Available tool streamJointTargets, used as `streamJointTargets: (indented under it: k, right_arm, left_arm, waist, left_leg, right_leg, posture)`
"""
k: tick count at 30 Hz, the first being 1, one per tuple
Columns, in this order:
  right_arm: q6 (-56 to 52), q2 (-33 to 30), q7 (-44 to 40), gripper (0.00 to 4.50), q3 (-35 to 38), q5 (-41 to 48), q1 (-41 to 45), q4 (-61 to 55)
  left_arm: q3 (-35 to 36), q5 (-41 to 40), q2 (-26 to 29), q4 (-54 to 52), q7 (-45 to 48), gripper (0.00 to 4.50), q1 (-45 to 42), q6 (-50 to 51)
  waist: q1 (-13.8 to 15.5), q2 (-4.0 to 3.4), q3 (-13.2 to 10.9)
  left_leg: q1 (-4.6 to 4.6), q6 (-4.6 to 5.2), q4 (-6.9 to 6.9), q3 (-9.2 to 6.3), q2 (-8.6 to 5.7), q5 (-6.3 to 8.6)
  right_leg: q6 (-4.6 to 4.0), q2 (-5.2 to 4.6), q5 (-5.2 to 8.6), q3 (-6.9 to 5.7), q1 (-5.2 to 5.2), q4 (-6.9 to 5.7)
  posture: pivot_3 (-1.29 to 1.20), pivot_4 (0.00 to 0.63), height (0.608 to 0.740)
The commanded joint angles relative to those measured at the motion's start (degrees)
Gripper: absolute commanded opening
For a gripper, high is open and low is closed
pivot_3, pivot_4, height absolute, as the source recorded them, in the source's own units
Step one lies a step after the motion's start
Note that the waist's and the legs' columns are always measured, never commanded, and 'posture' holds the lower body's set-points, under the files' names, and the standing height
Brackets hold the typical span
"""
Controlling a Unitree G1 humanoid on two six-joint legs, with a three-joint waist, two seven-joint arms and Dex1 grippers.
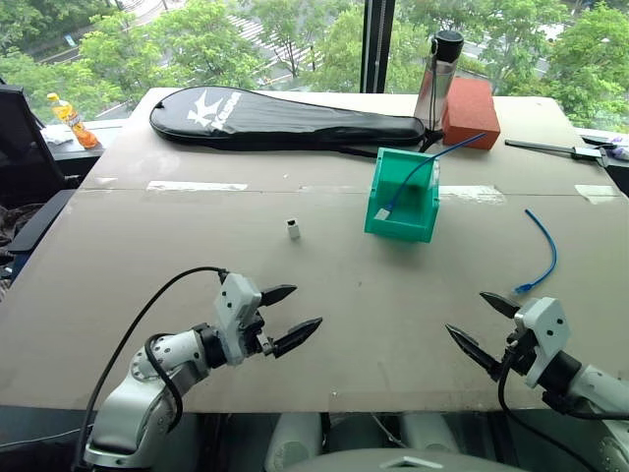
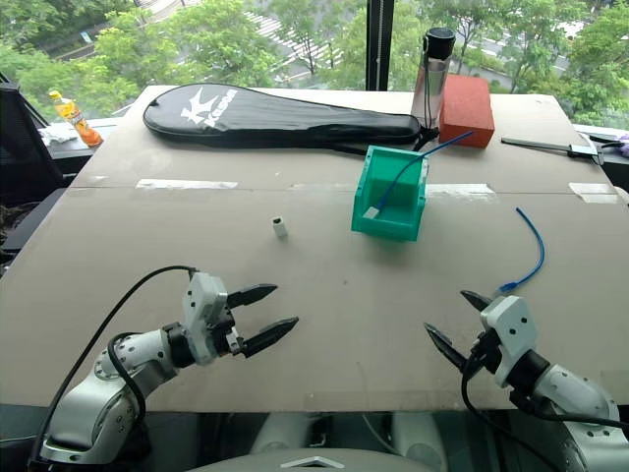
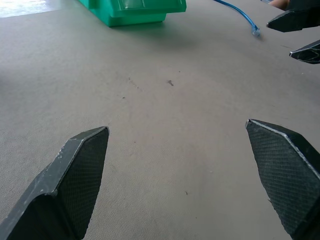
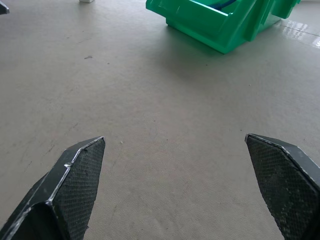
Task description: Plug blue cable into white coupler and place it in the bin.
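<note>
Nothing has yet been picked up, so the task is judged to be at its very start. The left gripper [image 1: 294, 323] is seen at the lower left of the head view and the right gripper [image 1: 482, 322] at the lower right; both are spread wide above the bare tabletop [image 1: 177, 256] and nothing is held by either.

The short, curved, bright-blue cable [image 1: 543, 253] is laid at the right of the frame, its clear plug end just beyond the right gripper. The tiny white boxy plastic coupler [image 1: 293, 228] is stood left of centre, beyond the left gripper. The teal-green square plastic bin [image 1: 403, 224] is placed above centre, and a second blue cord [image 1: 418, 172] is already draped into it.

Next, the cable's plug end should probably be taken by the right gripper and the coupler by the left, before the two are brought together.
</note>
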State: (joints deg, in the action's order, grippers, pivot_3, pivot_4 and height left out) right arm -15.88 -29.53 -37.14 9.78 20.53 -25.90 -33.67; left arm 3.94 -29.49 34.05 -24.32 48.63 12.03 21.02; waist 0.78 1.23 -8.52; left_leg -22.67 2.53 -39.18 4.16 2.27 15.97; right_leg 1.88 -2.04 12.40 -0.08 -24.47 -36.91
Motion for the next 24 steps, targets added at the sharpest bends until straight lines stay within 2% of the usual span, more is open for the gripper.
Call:
streamJointTargets:
  k: [1, 9, 11, 14, 18, 21, 24]
  right_arm:
    - [0.48, -0.67, -0.02, 4.43, 0.96, 0.47, 1.07, -1.17]
    - [-6.26, -6.07, -1.23, 4.43, 4.80, 5.92, 8.20, -3.13]
    - [-9.20, -10.37, -3.20, 4.43, 5.77, 6.65, 10.58, -2.73]
    - [-10.88, -23.04, -10.43, 4.43, 6.74, 3.29, 14.18, 0.67]
    - [-5.55, -37.44, -22.42, 4.43, 5.30, -0.73, 19.97, 12.42]
    - [3.35, -42.81, -28.79, 4.43, -0.63, -6.42, 25.63, 22.51]
    - [10.87, -43.10, -32.23, 3.68, -7.28, -12.18, 32.35, 31.63]
  left_arm:
    - [0.68, -1.68, -0.03, -2.78, 0.14, 4.50, -0.56, 0.03]
    - [1.13, -8.38, -0.54, -4.24, 1.62, 4.50, -4.52, 3.17]
    - [0.21, -8.74, 0.24, -5.19, 3.46, 4.50, -5.65, 2.68]
    - [-2.77, -5.49, 2.74, -5.75, 9.00, 4.50, -7.68, -1.07]
    - [-5.50, -4.20, 3.69, -5.47, 12.76, 4.50, -9.87, -3.69]
    - [-6.96, -3.50, 3.30, -5.08, 13.79, 4.50, -10.67, -4.58]
    - [-7.87, -2.85, 2.65, -4.49, 13.80, 4.50, -11.00, -5.34]
  waist:
    - [0.00, 0.00, 0.00]
    - [0.01, -0.01, -0.01]
    - [0.00, -0.03, -0.03]
    - [-0.02, -0.06, -0.06]
    - [0.00, -0.05, -0.06]
    - [-0.02, -0.06, -0.08]
    - [-0.07, -0.05, -0.08]
  left_leg:
    - [0.00, 0.00, 0.00, 0.00, 0.00, 0.00]
    - [-0.01, 0.00, 0.02, -0.01, -0.01, 0.00]
    - [-0.04, 0.01, 0.02, -0.02, -0.02, 0.01]
    - [-0.05, 0.04, -0.03, 0.06, -0.07, 0.02]
    - [-0.02, 0.09, -0.04, 0.08, -0.09, 0.04]
    - [-0.04, 0.09, 0.02, 0.03, -0.08, 0.04]
    - [-0.06, 0.09, 0.05, 0.03, -0.04, 0.04]
  right_leg:
    - [0.00, 0.00, 0.00, 0.00, 0.00, 0.00]
    - [-0.14, 0.02, -0.08, -0.01, 0.00, 0.00]
    - [-0.19, 0.04, -0.11, -0.02, 0.00, 0.02]
    - [-0.19, 0.04, -0.12, 0.03, 0.00, 0.06]
    - [-0.18, 0.03, -0.12, 0.04, 0.03, 0.13]
    - [-0.20, 0.09, -0.12, 0.00, 0.02, 0.16]
    - [-0.20, 0.15, -0.11, 0.01, 0.02, 0.19]
  posture:
    - [0.00, 0.150, 0.740]
    - [0.00, 0.150, 0.740]
    - [0.00, 0.150, 0.740]
    - [0.00, 0.150, 0.740]
    - [0.00, 0.150, 0.740]
    - [0.00, 0.150, 0.740]
    - [0.00, 0.150, 0.740]
